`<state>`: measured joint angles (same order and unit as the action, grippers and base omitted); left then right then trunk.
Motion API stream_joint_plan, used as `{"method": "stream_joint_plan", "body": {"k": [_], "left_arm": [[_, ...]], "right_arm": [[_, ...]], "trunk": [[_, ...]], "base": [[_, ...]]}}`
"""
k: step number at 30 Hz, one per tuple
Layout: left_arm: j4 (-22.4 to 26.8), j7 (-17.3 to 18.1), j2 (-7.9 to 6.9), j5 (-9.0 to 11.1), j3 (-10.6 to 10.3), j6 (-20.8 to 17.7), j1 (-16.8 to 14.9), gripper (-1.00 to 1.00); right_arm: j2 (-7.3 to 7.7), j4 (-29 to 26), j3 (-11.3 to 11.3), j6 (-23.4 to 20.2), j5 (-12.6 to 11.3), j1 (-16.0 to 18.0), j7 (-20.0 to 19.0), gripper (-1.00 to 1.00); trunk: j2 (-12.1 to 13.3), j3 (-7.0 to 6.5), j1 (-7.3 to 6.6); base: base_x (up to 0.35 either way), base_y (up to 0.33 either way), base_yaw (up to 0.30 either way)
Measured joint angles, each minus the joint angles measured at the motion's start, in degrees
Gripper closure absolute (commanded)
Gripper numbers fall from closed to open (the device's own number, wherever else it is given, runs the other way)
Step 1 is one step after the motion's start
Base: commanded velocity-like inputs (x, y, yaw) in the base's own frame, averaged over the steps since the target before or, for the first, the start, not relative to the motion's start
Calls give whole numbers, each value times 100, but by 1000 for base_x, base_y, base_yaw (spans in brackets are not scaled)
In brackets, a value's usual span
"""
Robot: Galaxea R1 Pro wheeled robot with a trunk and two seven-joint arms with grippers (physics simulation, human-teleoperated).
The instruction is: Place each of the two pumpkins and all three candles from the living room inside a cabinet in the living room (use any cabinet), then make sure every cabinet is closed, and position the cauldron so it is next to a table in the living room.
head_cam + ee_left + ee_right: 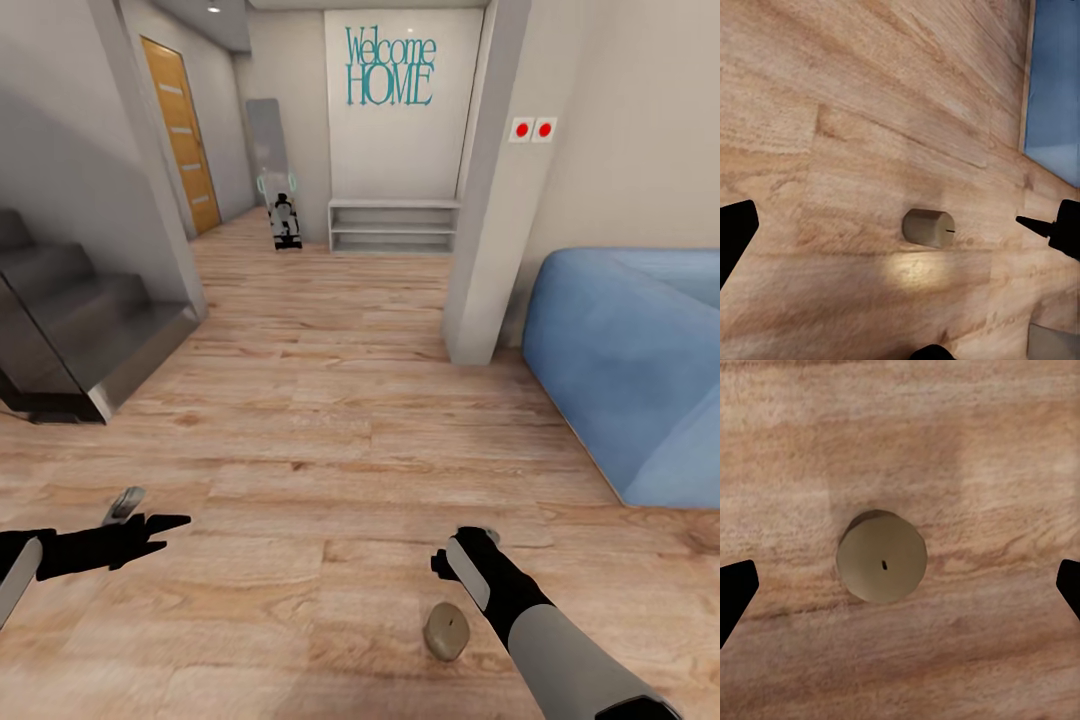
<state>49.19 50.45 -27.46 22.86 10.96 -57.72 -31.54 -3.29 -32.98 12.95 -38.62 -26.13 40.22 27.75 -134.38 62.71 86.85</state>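
So the robot's sitting in a hallway-ish bit of the house with a pale wood plank floor [330, 420] everywhere. Off to its right there's a big blue rounded sofa [630, 370], and just past that a grey square pillar [485, 190] with two red round buttons [533, 129] on the wall beside it. Dark grey stairs [70, 330] run up on the left, an orange wooden door [180, 130] sits further back, and the far wall has teal "Welcome HOME" lettering [390, 68] above a low grey open shelf [393, 226]. A mirror [268, 150] leans there too.

The only task thing around is one short stubby grey-beige candle [446, 631] standing upright on the floor, wick up, nothing crowding it, well clear of the sofa.

The right gripper [900, 585] hangs straight over that candle, pointing down, fingers spread wide to either side and not touching it. The right arm [540, 630] reaches forward just beside it. The left gripper [150, 530] is held out low on the left, pointing inward toward the candle, its fingers [735, 232] spread apart with nothing in them.
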Motion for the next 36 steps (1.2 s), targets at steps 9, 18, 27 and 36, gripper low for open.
{"method": "stream_joint_plan", "body": {"k": [9, 18, 27, 36], "left_arm": [[30, 522, -340, 38, 9, -176, 0, -100], [4, 1771, -701, -30, 8, -171, 103, -100], [3, 2099, -733, -52, 2, -157, 133, -100], [3, 2108, -725, -52, -7, -147, 133, -100]], "right_arm": [[-9, 0, 2, 1, 4, -2, 0, -100], [-9, 0, 2, 7, 4, -1, 1, -100], [-9, 0, 2, 14, 1, -2, 0, -100], [-9, 6, 2, 16, 6, -4, 0, -100]], "trunk": [[-361, 161, 198], [-722, 323, 395], [-890, 506, 497], [-902, 705, 520]], "base": [[0, 0, 0], [0, 0, 0], [0, 0, 0], [0, 0, 0]]}}
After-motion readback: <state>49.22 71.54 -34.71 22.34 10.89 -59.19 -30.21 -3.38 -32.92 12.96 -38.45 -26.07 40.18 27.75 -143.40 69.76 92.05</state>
